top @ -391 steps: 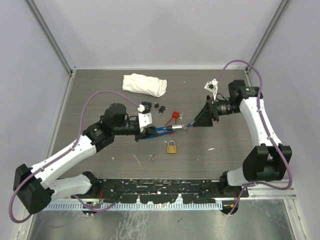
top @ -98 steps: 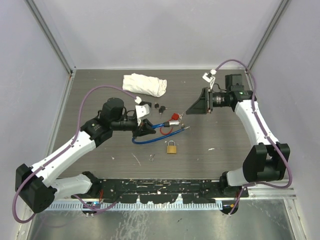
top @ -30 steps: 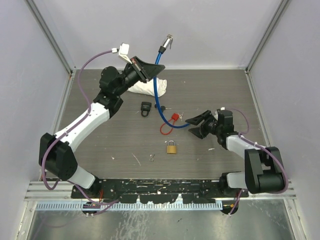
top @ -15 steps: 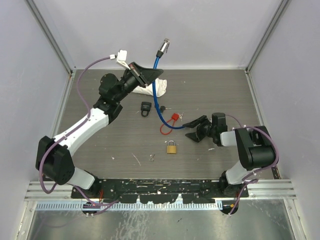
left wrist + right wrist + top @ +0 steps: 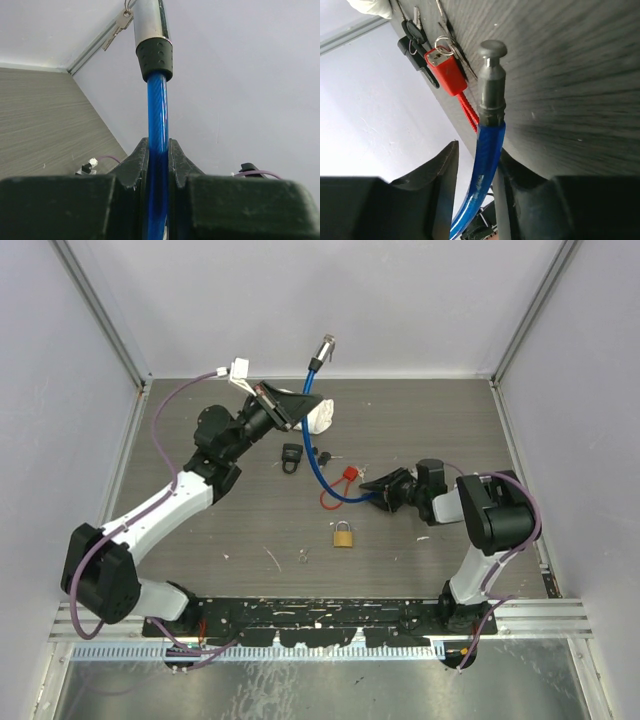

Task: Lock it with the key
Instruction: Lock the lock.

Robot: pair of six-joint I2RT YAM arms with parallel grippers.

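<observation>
Grey wood-grain tabletop (image 5: 450, 430) lies under a blue plastic-coated cable lock (image 5: 156, 130), arched from table to air. Its chrome lock barrel (image 5: 150, 25) is up high (small silver key (image 5: 120, 22) dangling), with the left gripper (image 5: 158, 150) pinching the cable below it. The right gripper (image 5: 479, 155) straddles the grey metal pin end (image 5: 492, 85), one side gapped, not clamped. The springy cable could flick the pin sideways as the jaws close

You are working in a robotics lab cell, not a home or shop: a grey wood-grain table (image 5: 200, 540) boxed in by plain pale panels (image 5: 330, 300) on aluminium frame posts (image 5: 100, 310), two white arms (image 5: 170, 505) bolted to a slotted metal rail (image 5: 320, 612) at its near edge, purple cabling (image 5: 160, 420) looped along them.
</observation>
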